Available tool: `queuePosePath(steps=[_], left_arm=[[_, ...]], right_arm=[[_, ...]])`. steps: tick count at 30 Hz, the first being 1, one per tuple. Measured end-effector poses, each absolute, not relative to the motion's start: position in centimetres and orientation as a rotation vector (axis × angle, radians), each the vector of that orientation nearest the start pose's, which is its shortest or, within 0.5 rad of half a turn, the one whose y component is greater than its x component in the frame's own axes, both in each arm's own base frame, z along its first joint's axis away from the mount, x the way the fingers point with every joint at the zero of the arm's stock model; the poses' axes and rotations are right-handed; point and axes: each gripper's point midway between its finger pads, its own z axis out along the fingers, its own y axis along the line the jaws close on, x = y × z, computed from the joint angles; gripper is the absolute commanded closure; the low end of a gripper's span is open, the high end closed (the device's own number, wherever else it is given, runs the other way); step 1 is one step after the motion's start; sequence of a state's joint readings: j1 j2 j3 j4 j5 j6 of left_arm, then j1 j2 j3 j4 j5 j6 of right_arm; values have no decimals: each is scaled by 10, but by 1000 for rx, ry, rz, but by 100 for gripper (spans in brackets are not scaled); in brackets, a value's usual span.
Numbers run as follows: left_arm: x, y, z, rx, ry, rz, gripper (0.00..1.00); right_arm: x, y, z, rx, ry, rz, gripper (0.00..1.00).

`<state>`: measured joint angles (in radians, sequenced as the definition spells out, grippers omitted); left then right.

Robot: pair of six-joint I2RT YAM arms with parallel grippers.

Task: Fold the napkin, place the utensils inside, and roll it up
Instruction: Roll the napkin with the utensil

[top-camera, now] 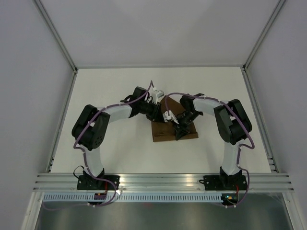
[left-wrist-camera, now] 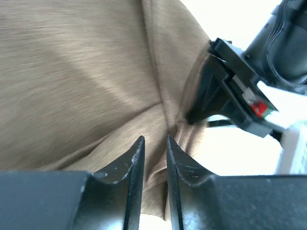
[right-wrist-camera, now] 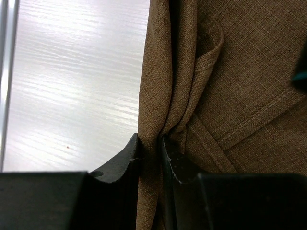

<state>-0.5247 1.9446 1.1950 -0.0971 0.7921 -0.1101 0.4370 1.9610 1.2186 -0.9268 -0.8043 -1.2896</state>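
The dark brown napkin (top-camera: 163, 133) lies partly on the white table (top-camera: 115, 91) at its middle, with one part lifted between the two grippers. My left gripper (top-camera: 161, 114) is at its far left part, and the left wrist view shows the jaws (left-wrist-camera: 154, 139) part open above a fold of the napkin (left-wrist-camera: 86, 72). My right gripper (top-camera: 181, 130) is over the napkin's right part, and the right wrist view shows the jaws (right-wrist-camera: 148, 139) shut on a bunched edge of the cloth (right-wrist-camera: 240, 72). No utensils are in view.
The other arm's gripper (left-wrist-camera: 230, 96) shows close by in the left wrist view. White walls with metal frame rails (top-camera: 62, 120) enclose the table on the left, right and far sides. An aluminium rail (top-camera: 163, 179) runs along the near edge.
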Motion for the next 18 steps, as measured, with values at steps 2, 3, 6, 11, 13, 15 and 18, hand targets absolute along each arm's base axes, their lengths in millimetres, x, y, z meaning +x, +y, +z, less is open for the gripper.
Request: queuePosePath(steps=[2,3,6,11,13,15,18], left_arm=[[317,-320,67,818,2252,-1159,74],[319,-316,69,792,2230,-1115,74],[323,-300,77,715,2154,-990,74],[325,-277,96,623,1997,-802,72],[323,-277,106,626,1914,-735,71],[316,-282,116,645,1829,-685,69],[304,-290,132,707,1709,-616,66]], right_arm=[[234,218,14,-1984,1825,1159,96],[232,217,14,-1970,1847,1194,96],[224,211,15,-1928,1923,1292,96],[208,202,15,-1860,2057,1441,96],[201,198,15,-1842,2107,1486,96],[195,194,15,-1823,2156,1527,96],[189,190,15,-1804,2212,1566,96]])
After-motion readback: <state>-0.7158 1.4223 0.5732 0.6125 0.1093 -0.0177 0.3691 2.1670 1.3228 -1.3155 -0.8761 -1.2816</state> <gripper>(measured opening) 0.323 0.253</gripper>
